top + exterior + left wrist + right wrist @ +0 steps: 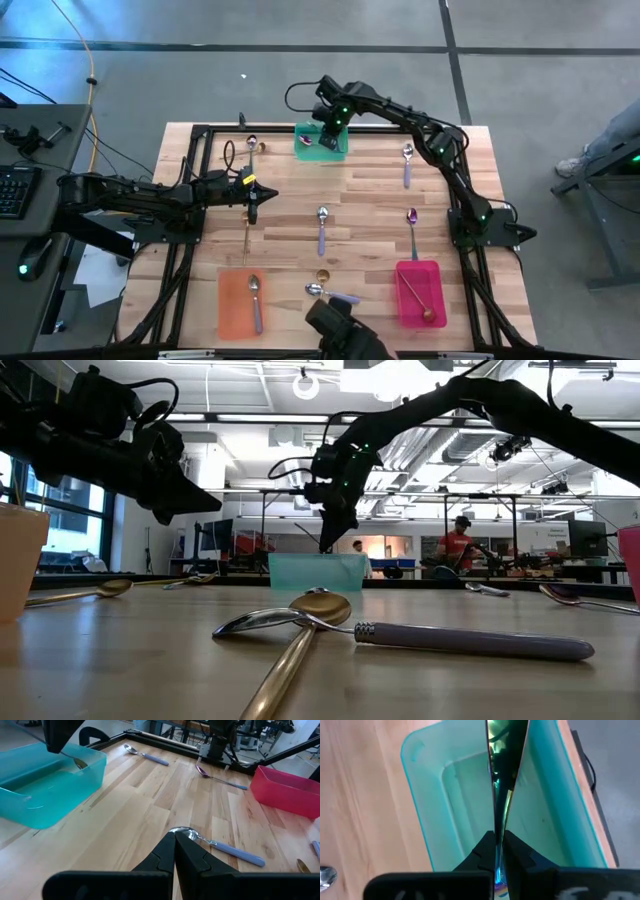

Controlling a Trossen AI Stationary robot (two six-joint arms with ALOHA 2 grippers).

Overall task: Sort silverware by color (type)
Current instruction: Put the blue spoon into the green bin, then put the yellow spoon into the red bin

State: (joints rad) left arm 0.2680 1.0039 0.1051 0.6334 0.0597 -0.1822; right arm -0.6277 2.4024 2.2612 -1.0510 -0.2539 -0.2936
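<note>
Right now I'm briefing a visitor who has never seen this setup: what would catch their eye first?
Likely the right gripper at the table's far edge, shut on an iridescent spoon and holding it over the green tray. Next, the bright trays: an orange tray holding a lavender-handled spoon and a pink tray holding a gold spoon, both at the near edge. The left gripper hovers shut at mid-left, empty.

Glossy metal spoons (300,618) on matt wooden table (370,200) — translucent plastic green tray (440,785).
</note>
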